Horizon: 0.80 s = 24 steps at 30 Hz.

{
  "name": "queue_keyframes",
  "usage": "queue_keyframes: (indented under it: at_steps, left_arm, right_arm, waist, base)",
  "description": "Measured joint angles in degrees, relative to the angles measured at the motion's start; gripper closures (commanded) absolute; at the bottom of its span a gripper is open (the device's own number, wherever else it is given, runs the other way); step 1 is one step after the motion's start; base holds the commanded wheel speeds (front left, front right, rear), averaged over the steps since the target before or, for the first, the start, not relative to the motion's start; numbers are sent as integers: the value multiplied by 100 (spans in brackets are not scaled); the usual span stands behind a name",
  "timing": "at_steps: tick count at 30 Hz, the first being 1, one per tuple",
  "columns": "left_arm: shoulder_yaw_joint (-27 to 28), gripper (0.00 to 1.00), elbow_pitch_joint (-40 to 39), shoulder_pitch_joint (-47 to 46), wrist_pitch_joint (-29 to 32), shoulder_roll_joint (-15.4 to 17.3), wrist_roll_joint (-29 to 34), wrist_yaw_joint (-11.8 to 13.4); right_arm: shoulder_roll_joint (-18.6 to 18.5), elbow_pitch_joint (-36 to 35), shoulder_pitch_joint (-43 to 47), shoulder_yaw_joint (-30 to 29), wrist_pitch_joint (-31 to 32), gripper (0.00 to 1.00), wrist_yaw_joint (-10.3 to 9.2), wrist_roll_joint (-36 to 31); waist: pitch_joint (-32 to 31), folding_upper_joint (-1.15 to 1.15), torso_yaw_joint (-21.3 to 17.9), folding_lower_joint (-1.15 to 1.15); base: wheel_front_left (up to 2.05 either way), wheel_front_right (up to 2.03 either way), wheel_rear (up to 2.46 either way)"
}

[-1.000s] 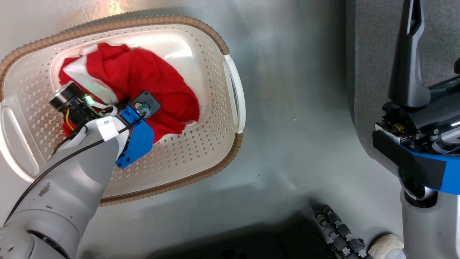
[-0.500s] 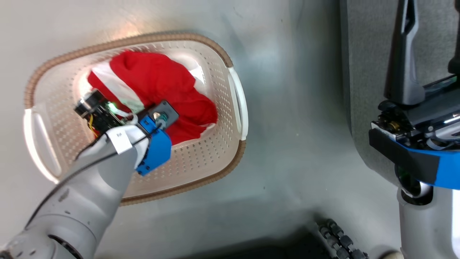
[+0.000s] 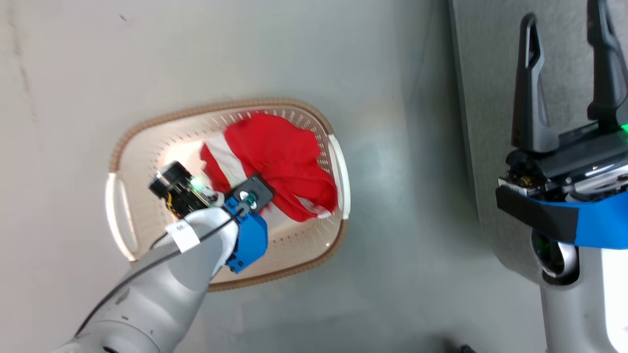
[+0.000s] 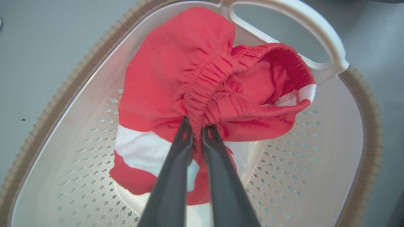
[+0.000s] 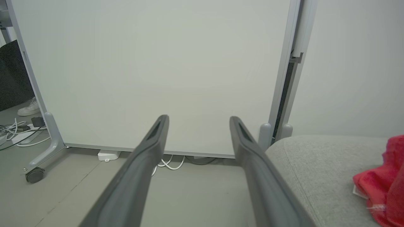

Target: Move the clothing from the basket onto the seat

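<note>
In the head view, the basket (image 3: 122, 147) stands on the grey floor (image 3: 245, 49) at the robot's left, and the clothing (image 3: 284, 157), bright red with a white stripe, sits bunched inside its rim toward the handle nearer the seat (image 3: 485, 98). The left forearm (image 3: 162, 284) reaches down over the basket, and its wrist hides the fingers below it. At the right, the right gripper (image 3: 564, 24) hangs above the edge of the grey seat, its 2 dark fingers pointing up the frame and spread wide with nothing between them. In the left wrist view, the left gripper (image 4: 198, 126) is closed almost completely, its 2 fingertips pinching a gathered, elastic-ribbed fold of the red clothing. The fabric bulges above the tips and drapes below them, the white band showing at the left. The garment lies within the perforated walls of the basket, but whether it is clear of the bottom cannot be told. In the right wrist view, the right gripper's fingers stand well apart and empty, facing a white panel (image 5: 151, 63) on a castor (image 5: 33, 175), with cables (image 5: 170, 164) along its foot. The seat's rounded corner fills the lower right, and 1 red garment (image 5: 385, 179) lies on it at the frame's edge.
</note>
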Motion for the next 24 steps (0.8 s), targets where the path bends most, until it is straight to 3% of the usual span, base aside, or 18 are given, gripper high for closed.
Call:
queue_keyframes:
  at_steps: [9, 24]
  left_arm:
    - [165, 100, -289, 254, -148, -42, -399, 0]
    - [982, 100, -1725, 801, -157, 274, -422, 120]
  right_arm:
    - [-56, 297, 422, -107, -1, 0, 0, 9]
    - [-69, 779, 1126, -230, -1, 0, 0, 14]
  waist:
    - [-897, 0, 253, -1]
    - [-2263, 0, 637, -1]
  base:
    - [0, 0, 0]
    - [0, 0, 0]
